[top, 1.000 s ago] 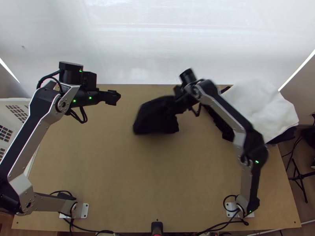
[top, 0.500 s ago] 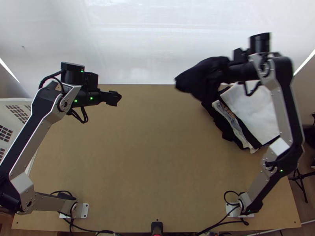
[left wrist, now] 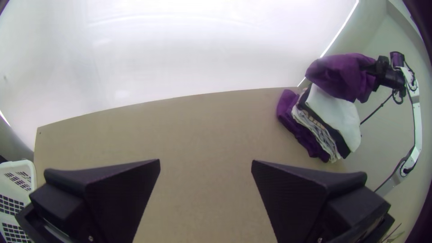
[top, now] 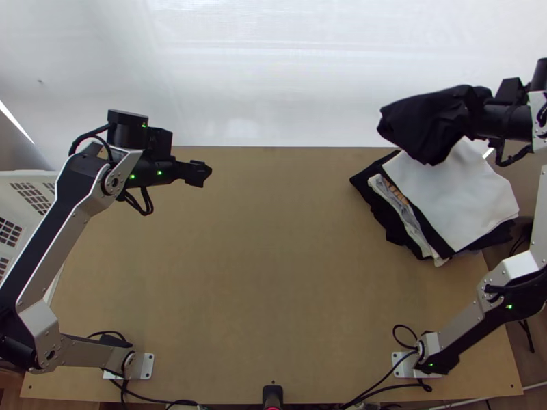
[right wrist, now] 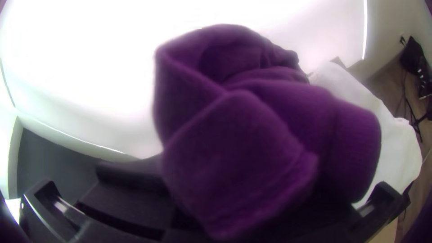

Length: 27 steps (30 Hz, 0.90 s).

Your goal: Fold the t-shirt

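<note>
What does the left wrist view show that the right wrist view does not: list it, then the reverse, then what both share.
Left wrist view: the left pincer, fingers apart; the white basket; the stack's lower layers.

Right wrist view: wooden floor, with cables across it.

Both: the t-shirt, bunched and lifted in the right pincer; the white cloth on the stack; the table, a mere sliver in the right wrist view.
</note>
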Each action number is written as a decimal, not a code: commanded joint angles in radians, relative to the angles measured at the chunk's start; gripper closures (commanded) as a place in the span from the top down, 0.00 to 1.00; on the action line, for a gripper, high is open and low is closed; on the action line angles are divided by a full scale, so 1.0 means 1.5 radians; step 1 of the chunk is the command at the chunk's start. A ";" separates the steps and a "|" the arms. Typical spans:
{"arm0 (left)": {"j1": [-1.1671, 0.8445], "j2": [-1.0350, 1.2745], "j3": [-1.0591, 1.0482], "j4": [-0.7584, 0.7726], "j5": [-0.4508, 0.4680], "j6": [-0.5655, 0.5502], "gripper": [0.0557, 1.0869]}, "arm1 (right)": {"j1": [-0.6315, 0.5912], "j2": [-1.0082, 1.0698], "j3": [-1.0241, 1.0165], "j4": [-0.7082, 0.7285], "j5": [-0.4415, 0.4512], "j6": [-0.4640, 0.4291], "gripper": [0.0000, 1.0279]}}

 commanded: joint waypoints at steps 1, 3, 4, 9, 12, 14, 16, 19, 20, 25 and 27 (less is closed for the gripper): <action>0.001 -0.003 0.008 0.000 0.003 0.006 0.96 | -0.071 -0.026 -0.053 -0.017 0.002 0.000 0.03; 0.001 -0.003 0.010 0.000 0.003 0.007 0.96 | -0.087 -0.030 -0.070 -0.028 0.002 -0.015 0.03; 0.001 -0.002 0.010 0.000 0.003 0.007 0.96 | -0.094 -0.030 -0.074 -0.041 0.002 -0.029 0.03; 0.000 -0.001 0.011 0.000 0.004 0.007 0.96 | -0.127 -0.054 -0.143 -0.077 0.003 -0.101 0.03; 0.000 -0.001 0.013 0.001 0.005 0.008 0.96 | -0.149 -0.073 -0.206 -0.092 0.015 -0.166 0.03; 0.000 -0.001 0.014 0.001 0.005 0.009 0.96 | -0.167 -0.088 -0.255 -0.093 0.036 -0.200 0.03; 0.001 -0.003 0.014 0.000 0.006 0.010 0.96 | -0.182 -0.108 -0.302 -0.093 0.067 -0.235 0.03; 0.003 -0.006 0.014 0.000 0.007 0.014 0.96 | -0.193 -0.133 -0.366 -0.089 0.129 -0.278 0.03; 0.003 -0.007 0.014 0.000 0.007 0.014 0.96 | -0.199 -0.142 -0.386 -0.080 0.138 -0.287 0.03; 0.005 -0.015 0.011 -0.006 0.007 0.014 0.96 | -0.234 -0.189 -0.475 0.002 0.216 -0.329 0.09; 0.005 -0.020 0.008 -0.009 0.007 0.015 0.96 | -0.249 -0.204 -0.506 0.035 0.242 -0.345 0.09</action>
